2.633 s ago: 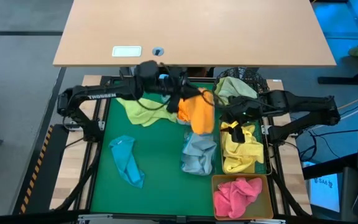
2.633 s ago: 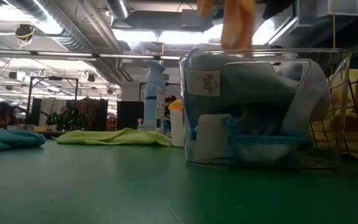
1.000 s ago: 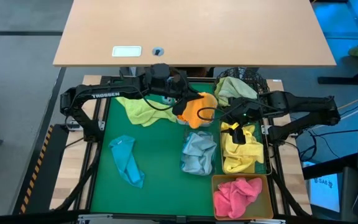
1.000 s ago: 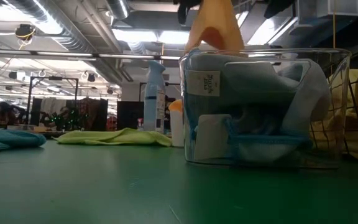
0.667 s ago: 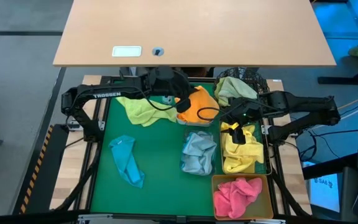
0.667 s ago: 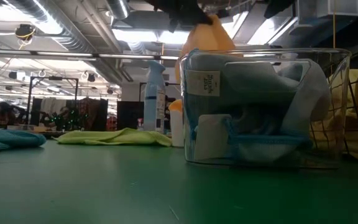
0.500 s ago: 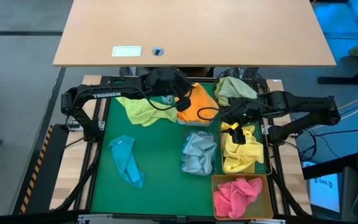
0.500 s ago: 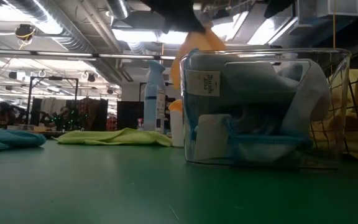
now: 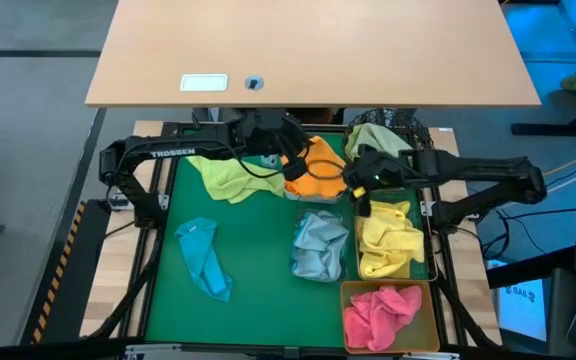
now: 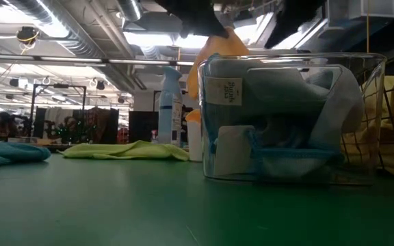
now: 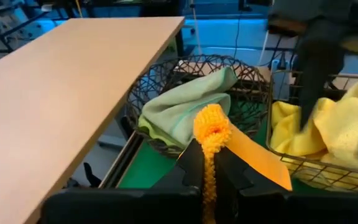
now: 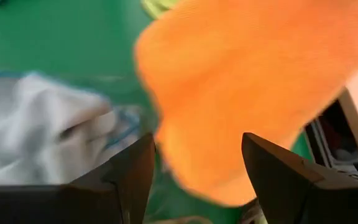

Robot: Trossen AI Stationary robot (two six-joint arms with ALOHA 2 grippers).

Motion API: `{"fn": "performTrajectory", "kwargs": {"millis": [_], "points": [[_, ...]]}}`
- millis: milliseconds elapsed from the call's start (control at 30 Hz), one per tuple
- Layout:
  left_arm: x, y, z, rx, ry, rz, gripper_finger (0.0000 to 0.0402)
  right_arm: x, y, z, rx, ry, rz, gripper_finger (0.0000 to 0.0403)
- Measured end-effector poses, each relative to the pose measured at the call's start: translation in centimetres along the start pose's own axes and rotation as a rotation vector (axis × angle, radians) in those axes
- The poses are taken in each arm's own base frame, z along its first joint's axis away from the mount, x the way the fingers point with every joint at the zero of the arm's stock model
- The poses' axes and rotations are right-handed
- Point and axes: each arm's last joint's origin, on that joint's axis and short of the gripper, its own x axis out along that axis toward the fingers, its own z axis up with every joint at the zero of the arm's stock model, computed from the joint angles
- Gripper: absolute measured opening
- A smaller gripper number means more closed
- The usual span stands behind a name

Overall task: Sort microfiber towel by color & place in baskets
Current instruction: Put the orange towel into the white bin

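Right end effector (image 9: 353, 186) nearer orange towel (image 9: 318, 172) now.

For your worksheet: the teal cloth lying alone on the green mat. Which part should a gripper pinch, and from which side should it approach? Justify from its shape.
Probably the bunched upper end of the teal cloth, coming straight down from above. The cloth lies as a crumpled strip on the mat; its raised folds give the fingers something to close on, and nothing stands near it. The left gripper is nearer but shut on the orange cloth.
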Motion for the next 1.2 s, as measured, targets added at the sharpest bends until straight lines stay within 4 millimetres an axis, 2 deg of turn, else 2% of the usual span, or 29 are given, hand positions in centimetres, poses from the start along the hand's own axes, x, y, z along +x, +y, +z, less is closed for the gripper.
{"fn": "performTrajectory", "kwargs": {"millis": [167, 300, 500, 700, 833, 1200], "points": [[1.5, -0.9, -0.8, -0.004, 0.015, -0.048, 0.0003, 3.1, -2.4, -1.3, 0.097, -0.025, -0.064, 0.0241], [3.3, -1.5, -1.9, 0.002, 0.043, -0.072, 0.0003, 5.3, -3.8, -2.7, 0.160, -0.062, -0.025, 0.0241], [5.7, -2.0, -3.9, -0.001, 0.106, -0.074, 0.0004, 8.6, -4.7, -4.9, 0.205, -0.080, 0.036, 0.0241], [7.1, -2.3, -5.9, 0.013, 0.212, -0.078, 0.0004, 11.1, -4.7, -5.6, 0.215, -0.031, 0.052, 0.0241], [8.5, -2.6, -7.7, 0.022, 0.282, -0.078, 0.0004, 12.3, -4.6, -5.9, 0.215, 0.010, 0.062, 0.0241], [12.4, -2.3, -12.6, 0.029, 0.418, -0.065, 0.0005, 12.6, -4.5, -6.2, 0.217, 0.042, 0.065, 0.0241]]}}
